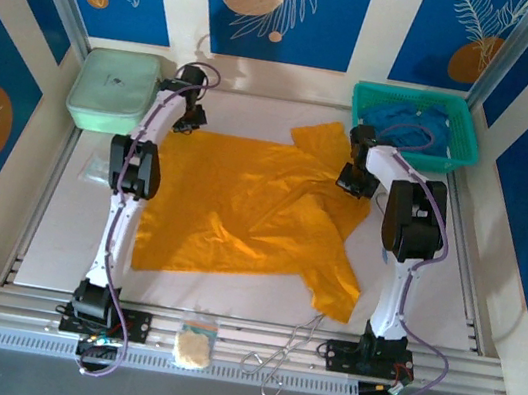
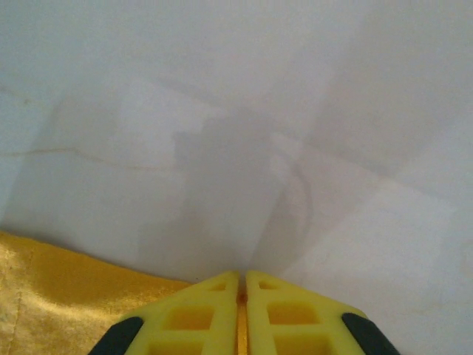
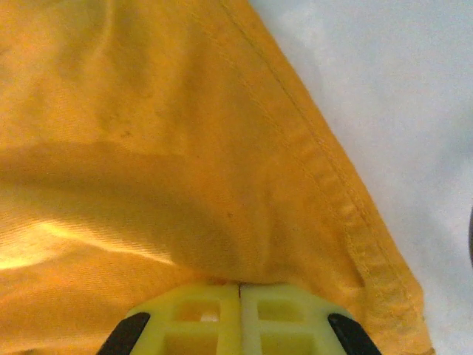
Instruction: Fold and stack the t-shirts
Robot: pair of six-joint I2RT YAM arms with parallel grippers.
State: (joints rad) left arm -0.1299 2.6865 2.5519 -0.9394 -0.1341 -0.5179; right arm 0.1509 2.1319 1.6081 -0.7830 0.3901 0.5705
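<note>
Upper left, the left gripper (image 1: 187, 122) has its jaws nearly together beside a corner of the orange shirt (image 1: 242, 209), holding nothing. The shirt lies spread flat mid-frame, unfolded. At its right edge the right gripper (image 1: 355, 184) is clamped on cloth. Upper right, the blue shirts (image 1: 412, 129) wait in the basket (image 1: 364, 103). By the look of it, no fold or stack has begun.

The white table (image 1: 227, 298) has a pale mint-green rectangular pouch (image 1: 113, 89) at its far left corner and a teal mesh basket (image 1: 468, 140) at its far right corner. Along the table's near edge lie a small pale-yellow lump (image 1: 194, 345) left of centre (too blurred to identify) and a bent wire clip (image 1: 283, 358) right of centre. Blue-and-cream wall panels (image 1: 276, 7) with leaf drawings stand behind the table.
</note>
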